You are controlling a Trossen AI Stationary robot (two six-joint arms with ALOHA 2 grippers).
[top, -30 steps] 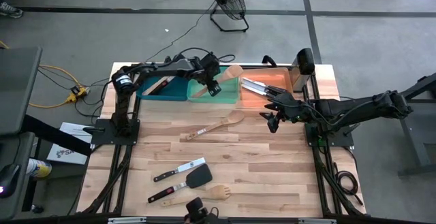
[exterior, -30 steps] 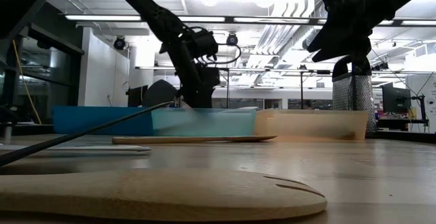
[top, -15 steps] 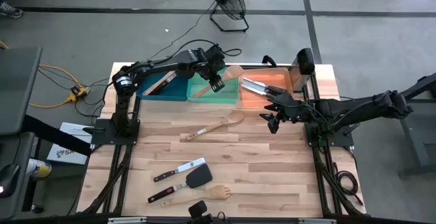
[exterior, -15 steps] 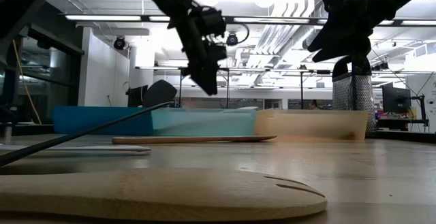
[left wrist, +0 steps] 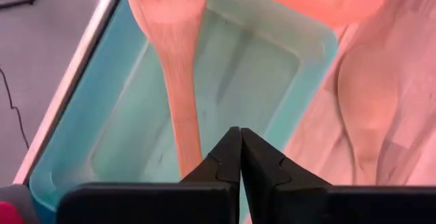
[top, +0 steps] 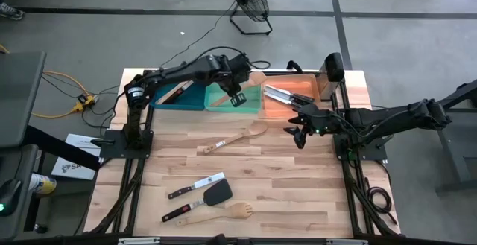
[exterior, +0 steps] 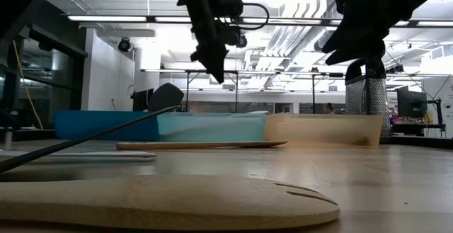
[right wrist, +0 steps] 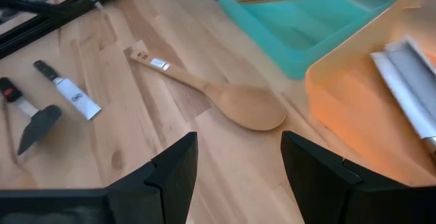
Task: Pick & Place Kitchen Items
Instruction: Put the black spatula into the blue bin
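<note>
My left gripper [top: 239, 98] [left wrist: 240, 157] hangs shut and empty above the green bin [top: 253, 106]. In that bin a pale wooden spatula [top: 250, 81] [left wrist: 178, 81] lies slanted, handle down inside and head over the far rim. My right gripper [top: 298, 128] [right wrist: 238, 176] hovers open over the table near the orange bin [top: 298, 88], with nothing between its fingers. A wooden spoon [top: 237, 137] [right wrist: 228, 100] lies flat mid-table. Toward the near edge lie a knife [top: 195, 186], a black turner [top: 209, 198] and a wooden fork [top: 237, 209].
The blue bin [top: 168, 102] at the far left holds utensils. The orange bin holds steel knives [top: 278, 94] [right wrist: 409, 64]. A metal grater [top: 332, 67] [exterior: 367, 95] stands at the far right corner. Bare wood lies between the spoon and the near items.
My left gripper has risen straight up out of the green bin and its fingers have come together; the wooden spatula stays in the bin. My right gripper has kept still.
</note>
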